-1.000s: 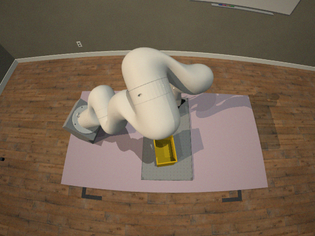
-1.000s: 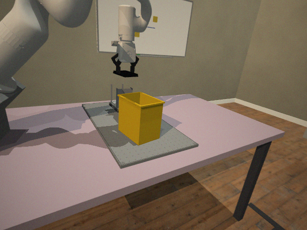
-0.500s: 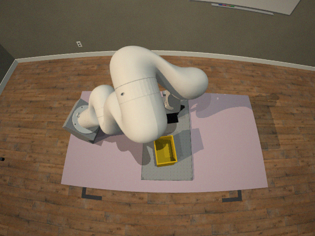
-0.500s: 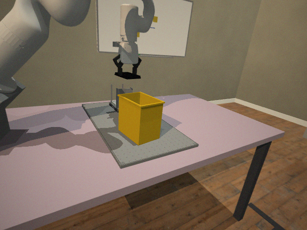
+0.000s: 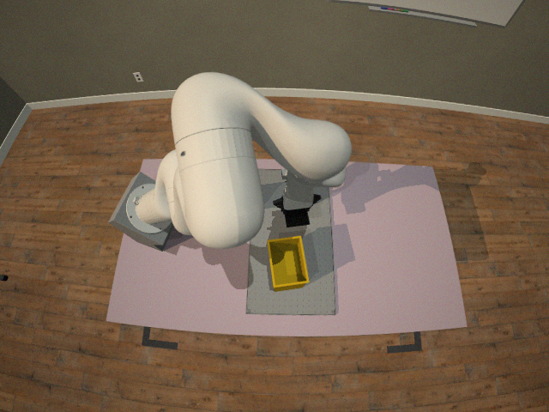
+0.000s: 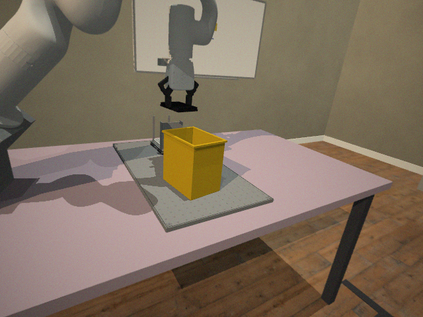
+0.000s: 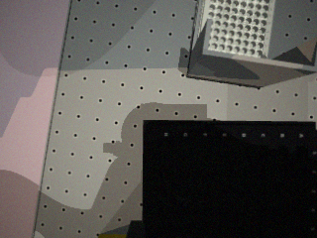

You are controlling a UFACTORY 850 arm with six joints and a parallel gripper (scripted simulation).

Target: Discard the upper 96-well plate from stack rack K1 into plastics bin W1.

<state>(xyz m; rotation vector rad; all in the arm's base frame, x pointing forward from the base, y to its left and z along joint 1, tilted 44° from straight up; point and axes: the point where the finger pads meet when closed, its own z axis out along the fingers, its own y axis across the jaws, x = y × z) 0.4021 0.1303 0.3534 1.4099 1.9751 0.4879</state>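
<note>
Black, rigid plastic: the upper 96-well plate is clamped level in the claw, in the air between stack rack K1 and the yellow plastics bin W1. It is judged light, stiff and slick-walled; hold is best taken across opposite side walls, as is done here.

The arm has a smooth, slightly glossy white shell. The plastics bin W1 looks like matt yellow plastic. The breadboard plate beneath it is dull grey metal dotted with holes. The counter has a flat matt pink top. The floor is grainy brown wood planking. The upper 96-well plate is matt black.
</note>
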